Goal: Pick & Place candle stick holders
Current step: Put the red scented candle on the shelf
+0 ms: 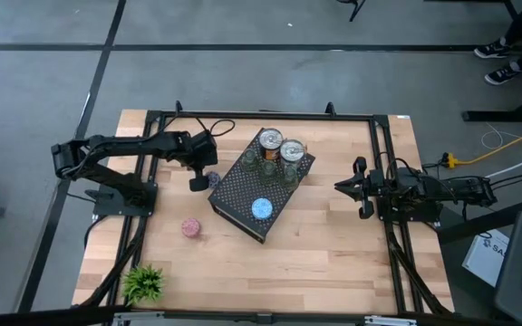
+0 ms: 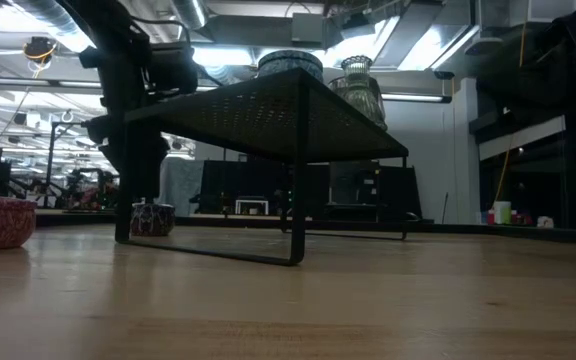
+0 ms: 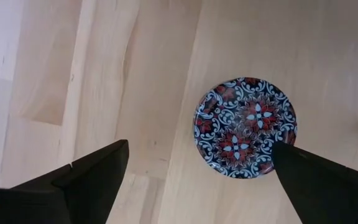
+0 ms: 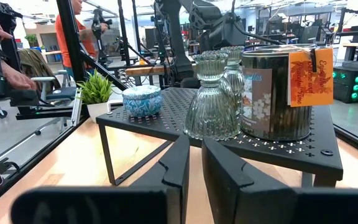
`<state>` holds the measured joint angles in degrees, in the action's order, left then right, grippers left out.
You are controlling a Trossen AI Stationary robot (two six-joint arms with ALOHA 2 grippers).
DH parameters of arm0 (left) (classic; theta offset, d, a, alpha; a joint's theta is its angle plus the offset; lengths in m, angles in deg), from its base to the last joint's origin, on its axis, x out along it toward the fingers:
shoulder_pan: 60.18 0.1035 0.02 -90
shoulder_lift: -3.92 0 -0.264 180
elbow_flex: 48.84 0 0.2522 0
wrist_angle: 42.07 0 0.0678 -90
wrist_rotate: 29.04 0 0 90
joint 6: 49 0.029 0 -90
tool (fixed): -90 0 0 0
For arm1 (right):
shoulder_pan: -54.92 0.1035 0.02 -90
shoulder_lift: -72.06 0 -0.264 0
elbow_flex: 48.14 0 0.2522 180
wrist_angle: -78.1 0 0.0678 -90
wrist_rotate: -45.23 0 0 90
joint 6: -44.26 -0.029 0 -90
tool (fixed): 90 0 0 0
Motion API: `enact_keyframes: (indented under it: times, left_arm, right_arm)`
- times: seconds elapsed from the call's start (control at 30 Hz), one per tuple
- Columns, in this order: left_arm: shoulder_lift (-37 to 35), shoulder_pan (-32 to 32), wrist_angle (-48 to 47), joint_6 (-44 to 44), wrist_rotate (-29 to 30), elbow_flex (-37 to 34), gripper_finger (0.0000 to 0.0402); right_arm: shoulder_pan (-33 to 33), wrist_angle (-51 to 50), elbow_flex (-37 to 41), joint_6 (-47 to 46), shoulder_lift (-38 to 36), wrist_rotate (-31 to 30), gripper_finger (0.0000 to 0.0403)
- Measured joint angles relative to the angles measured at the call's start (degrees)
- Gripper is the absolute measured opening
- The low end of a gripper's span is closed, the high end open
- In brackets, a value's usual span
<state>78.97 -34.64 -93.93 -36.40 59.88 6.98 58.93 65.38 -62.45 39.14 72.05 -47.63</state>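
Note:
My left gripper is open and points down over a dark round holder with a red and white pattern. The holder rests on the table beside the black perforated box, and the fingers stand on either side above it. It also shows in the high view. A pink round holder lies on the table. On the box stand two metal cans, green glass holders and a blue round holder. My right gripper is shut and empty at the table's right.
A small green plant stands at the table's near left corner. A black frame runs around the work area. Bare wood lies between the box and my right gripper. People and equipment show in the room beyond.

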Motion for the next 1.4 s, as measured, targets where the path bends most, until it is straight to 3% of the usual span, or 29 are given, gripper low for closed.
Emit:
enact_keyframes:
  times: [0.53,0.87,1.4]
  left_arm:
    - [0.00,0.00,0.17,-3.09,-0.11,0.02,0.0392]
    - [-0.28,-1.89,-0.62,-2.87,-4.79,0.07,0.0391]
    - [-0.28,-2.70,-0.62,5.12,-4.16,0.10,0.0392]
  right_arm:
    - [0.00,0.00,-0.01,0.01,0.00,0.00,0.0048]
    - [0.00,0.00,-0.01,0.01,0.00,0.00,0.0048]
    - [-0.01,0.00,-0.01,0.01,0.00,0.00,0.0048]
